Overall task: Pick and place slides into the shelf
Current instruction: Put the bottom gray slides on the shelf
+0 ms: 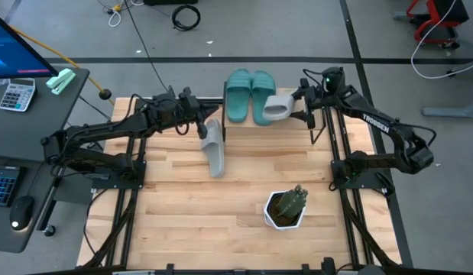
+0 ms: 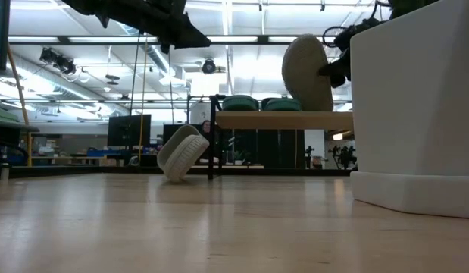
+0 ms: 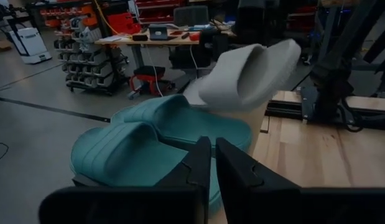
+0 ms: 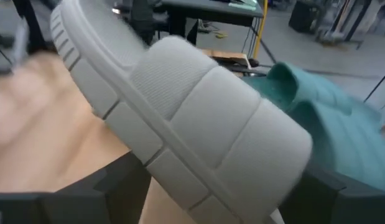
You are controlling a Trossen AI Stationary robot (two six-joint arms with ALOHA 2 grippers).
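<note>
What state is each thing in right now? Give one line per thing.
Teal slides: side by side on the shelf.
Shelf: upright, room left at one end.
Grey slide in right tool: gripped, tilted above the shelf.
Other grey slide: on the table, tipped against the shelf leg.
Left tool: nearly shut, empty.
Right tool: closed on a slide.

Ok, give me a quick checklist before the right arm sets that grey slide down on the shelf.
1. Right claw grips the grey slide: ok.
2. Slide over the shelf top: ok, but tilted on edge, not flat.
3. Room beside the two teal slides: ok.
4. Left claw clear of the shelf: ok, shut and holding nothing.
5. Second grey slide shelved: not ok, leaning on the table beside the shelf.
</note>
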